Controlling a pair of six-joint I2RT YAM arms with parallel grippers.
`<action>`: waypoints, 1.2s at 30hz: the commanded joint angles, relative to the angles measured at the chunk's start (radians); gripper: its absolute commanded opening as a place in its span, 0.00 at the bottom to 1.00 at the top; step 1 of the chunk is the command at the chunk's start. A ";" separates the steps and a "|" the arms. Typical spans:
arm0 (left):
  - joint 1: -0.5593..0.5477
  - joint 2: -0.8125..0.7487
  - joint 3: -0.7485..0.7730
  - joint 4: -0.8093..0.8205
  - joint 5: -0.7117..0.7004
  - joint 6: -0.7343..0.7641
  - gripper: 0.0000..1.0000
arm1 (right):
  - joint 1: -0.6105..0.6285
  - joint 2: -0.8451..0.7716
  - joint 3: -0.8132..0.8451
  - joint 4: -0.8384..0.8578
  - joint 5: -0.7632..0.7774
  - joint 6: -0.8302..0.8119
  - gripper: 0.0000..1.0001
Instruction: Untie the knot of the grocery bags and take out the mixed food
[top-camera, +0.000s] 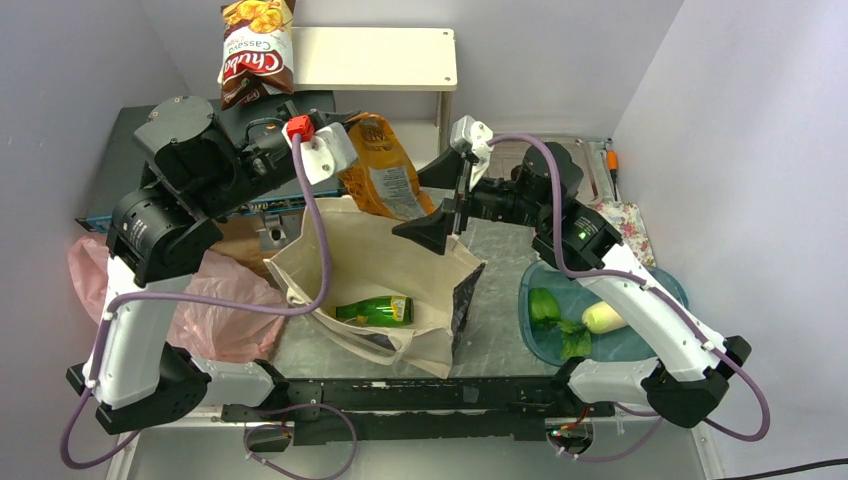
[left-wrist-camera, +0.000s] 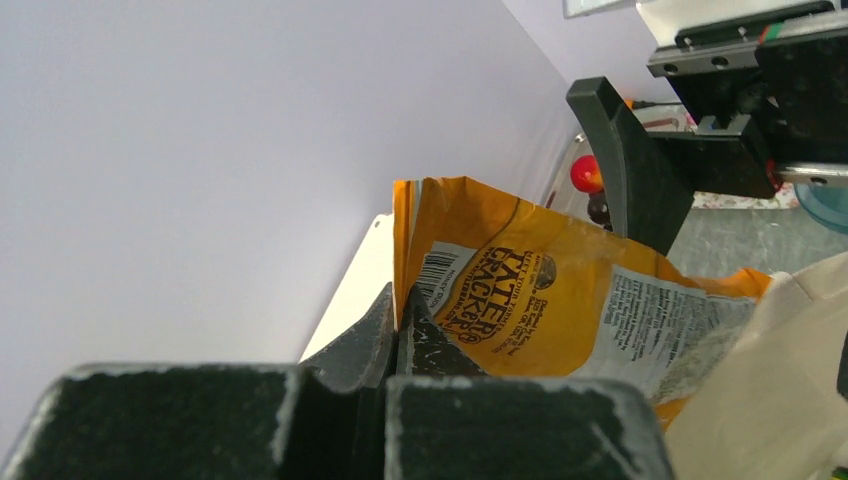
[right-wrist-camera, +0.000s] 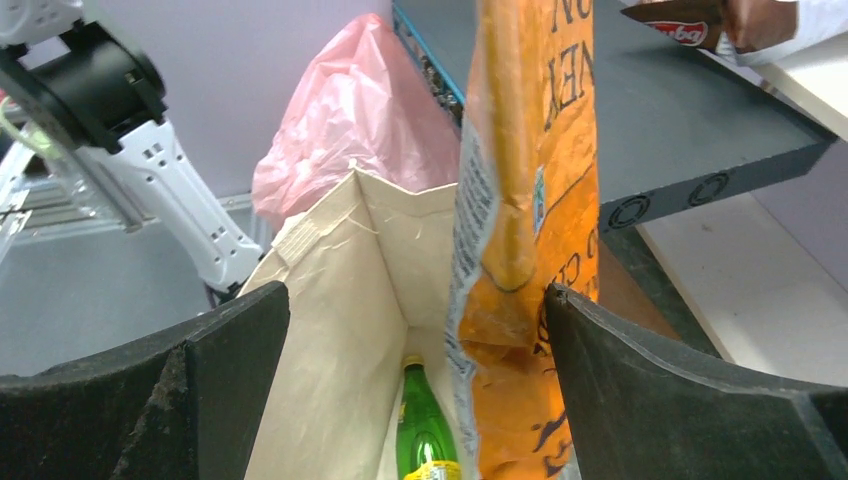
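The left hand (left-wrist-camera: 398, 300), pinched shut on the top edge of the orange chip bag (top-camera: 385, 175), should hold it there for the right hand to close on, then let go; the right hand (top-camera: 435, 205) gapes wide alongside.

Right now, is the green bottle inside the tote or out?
Inside: the green bottle lies within the canvas tote, visible through its open mouth.

Grey table (top-camera: 500, 322), beige canvas tote (top-camera: 370, 265) at centre, pink plastic bag (top-camera: 218, 322) left, blue tray (top-camera: 612, 346) right
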 joint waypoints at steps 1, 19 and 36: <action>-0.002 -0.003 0.014 0.153 -0.025 -0.029 0.00 | 0.030 -0.007 -0.007 0.049 0.199 0.008 1.00; -0.003 0.006 0.037 0.234 -0.044 -0.102 0.00 | 0.031 0.077 0.000 0.250 0.221 -0.039 0.90; 0.041 -0.135 -0.207 0.374 -0.288 -0.099 0.99 | -0.011 0.195 0.157 0.479 0.635 -0.417 0.00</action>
